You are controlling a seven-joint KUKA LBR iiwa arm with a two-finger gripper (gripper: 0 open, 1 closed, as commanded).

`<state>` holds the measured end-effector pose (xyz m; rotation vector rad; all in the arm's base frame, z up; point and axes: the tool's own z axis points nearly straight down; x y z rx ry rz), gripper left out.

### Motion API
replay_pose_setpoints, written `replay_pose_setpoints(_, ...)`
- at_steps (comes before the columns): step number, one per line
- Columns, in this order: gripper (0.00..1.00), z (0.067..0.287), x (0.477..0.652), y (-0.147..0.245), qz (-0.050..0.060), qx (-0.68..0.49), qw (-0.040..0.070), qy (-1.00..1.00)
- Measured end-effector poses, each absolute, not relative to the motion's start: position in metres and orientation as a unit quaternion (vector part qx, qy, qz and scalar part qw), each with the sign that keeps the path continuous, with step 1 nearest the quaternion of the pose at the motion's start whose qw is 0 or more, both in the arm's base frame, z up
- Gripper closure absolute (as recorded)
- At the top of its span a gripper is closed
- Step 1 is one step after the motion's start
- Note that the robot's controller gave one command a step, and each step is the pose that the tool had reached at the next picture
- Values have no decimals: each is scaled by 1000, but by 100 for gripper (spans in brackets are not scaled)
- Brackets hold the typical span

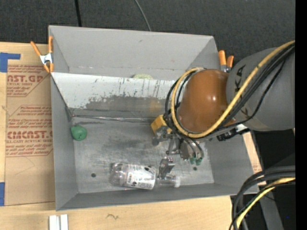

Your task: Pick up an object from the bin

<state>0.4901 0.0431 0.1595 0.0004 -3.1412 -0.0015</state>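
Where the arm point(259, 95) enters from the right, its wrist is bent down into the right half of the bin point(62, 143). The wrist sits under a rounded orange cover point(204, 99) looped with yellow and black cables. The jaws hang low over the bin floor, close to the front wall. They stand at the right end of a clear plastic bottle point(132, 176), which lies on its side along the front wall and carries a white label. Whether they touch the bottle cannot be told. How far the jaws are open cannot be told either, since the tool's metal parts overlap one another from this angle. Count of contents: one clear plastic bottle, front centre. One green ball point(79, 132) against the left wall, well apart from the jaws. One yellow thing point(158, 123), partly hidden beside the orange cover, just behind the jaws. One pale thing point(142, 76) at the rear wall, too faint to identify.
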Motion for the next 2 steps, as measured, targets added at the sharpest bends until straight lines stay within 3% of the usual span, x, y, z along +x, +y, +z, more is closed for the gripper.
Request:
replay_pose_setpoints(1,0,86,484,99,-1,2,-2,-1000)
replay_pose_setpoints(2,0,81,484,104,-1,3,-3,-1000)
